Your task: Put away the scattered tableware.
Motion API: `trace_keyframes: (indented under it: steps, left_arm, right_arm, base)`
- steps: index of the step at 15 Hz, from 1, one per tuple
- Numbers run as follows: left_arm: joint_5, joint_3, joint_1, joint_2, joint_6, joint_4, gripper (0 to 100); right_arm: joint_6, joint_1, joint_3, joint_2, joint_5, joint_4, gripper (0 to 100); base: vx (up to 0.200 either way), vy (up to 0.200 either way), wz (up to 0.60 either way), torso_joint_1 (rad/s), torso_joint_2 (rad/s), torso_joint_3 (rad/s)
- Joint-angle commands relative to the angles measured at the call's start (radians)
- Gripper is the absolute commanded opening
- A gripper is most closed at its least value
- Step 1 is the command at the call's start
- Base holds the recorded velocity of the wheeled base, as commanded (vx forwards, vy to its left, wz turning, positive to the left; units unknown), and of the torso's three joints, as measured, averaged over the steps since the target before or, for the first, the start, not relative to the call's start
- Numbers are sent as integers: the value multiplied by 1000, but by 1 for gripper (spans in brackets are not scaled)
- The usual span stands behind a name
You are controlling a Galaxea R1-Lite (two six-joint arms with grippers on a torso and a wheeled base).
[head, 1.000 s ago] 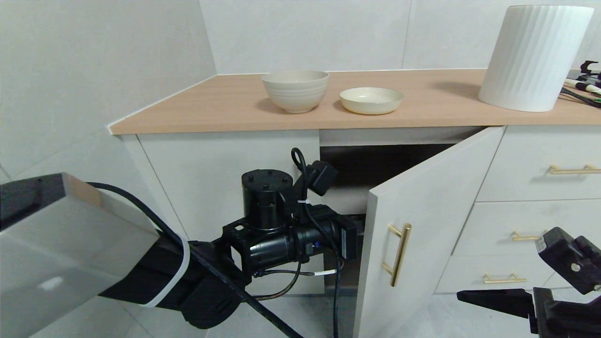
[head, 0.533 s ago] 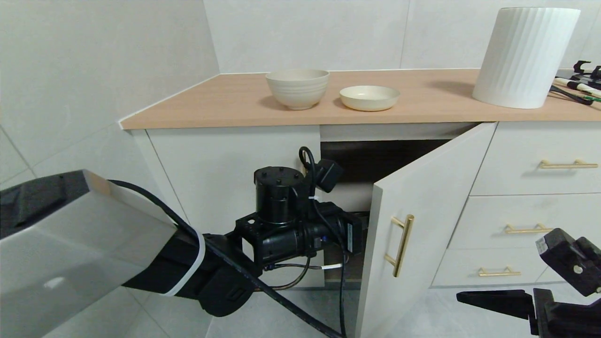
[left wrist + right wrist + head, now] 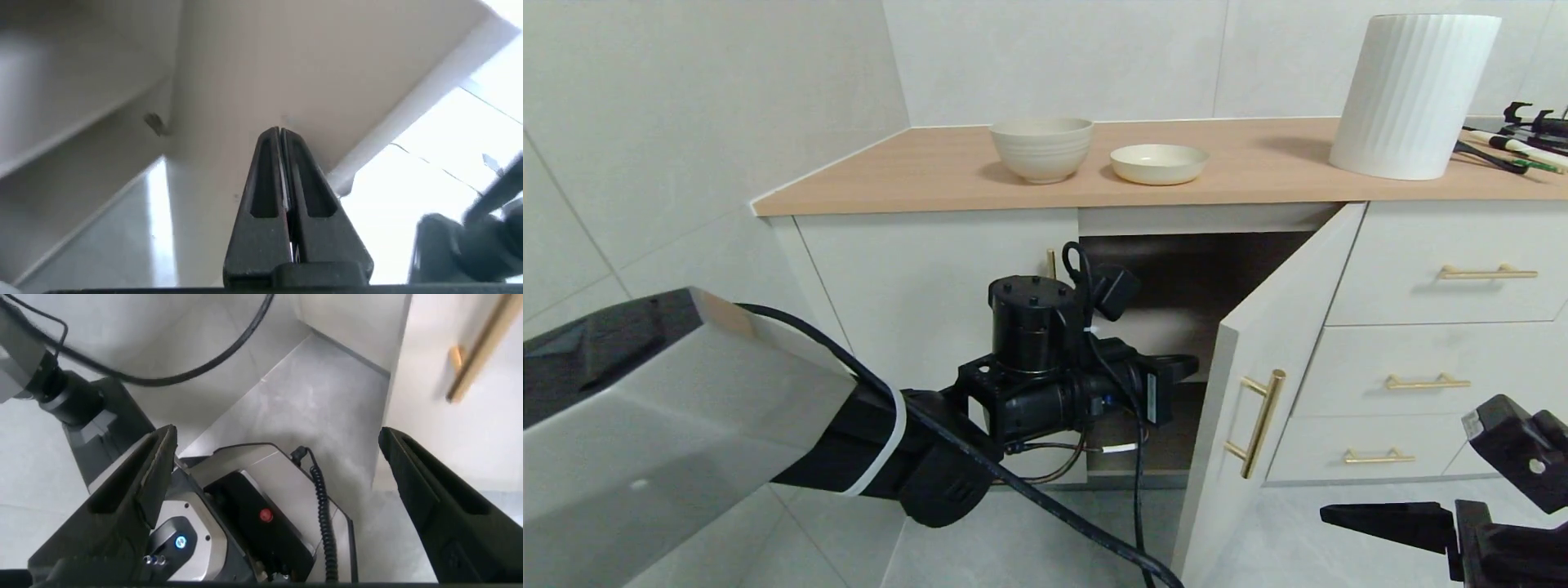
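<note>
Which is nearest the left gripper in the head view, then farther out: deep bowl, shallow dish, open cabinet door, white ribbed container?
From the left gripper, at the cabinet opening:
1. Open cabinet door, just to its right.
2. Shallow dish, on the counter above.
3. Deep bowl, on the counter, farther left.
4. White ribbed container, counter's far right.

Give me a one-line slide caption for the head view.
Left claw at the open cabinet door, with a ribbed bowl and a shallow dish on the wooden countertop above.
</note>
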Motion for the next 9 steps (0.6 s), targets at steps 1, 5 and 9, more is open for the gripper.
trace_keyframes:
  steps: [1,5,9]
  left_arm:
    - [15,-29,-11,36,1,-2,0]
    - [104,-70,-59,63,9,47,0]
    - [110,-69,-137,36,41,-1,0]
  right_arm:
    - [0,3,-2,-6,1,-1,100]
    - [0,6,-3,-12,1,-1,100]
    - [0,35,-2,-34,1,-1,100]
  base:
    - [0,0,0,0,0,0]
    - [0,0,0,0,0,0]
    - [0,0,0,0,0,0]
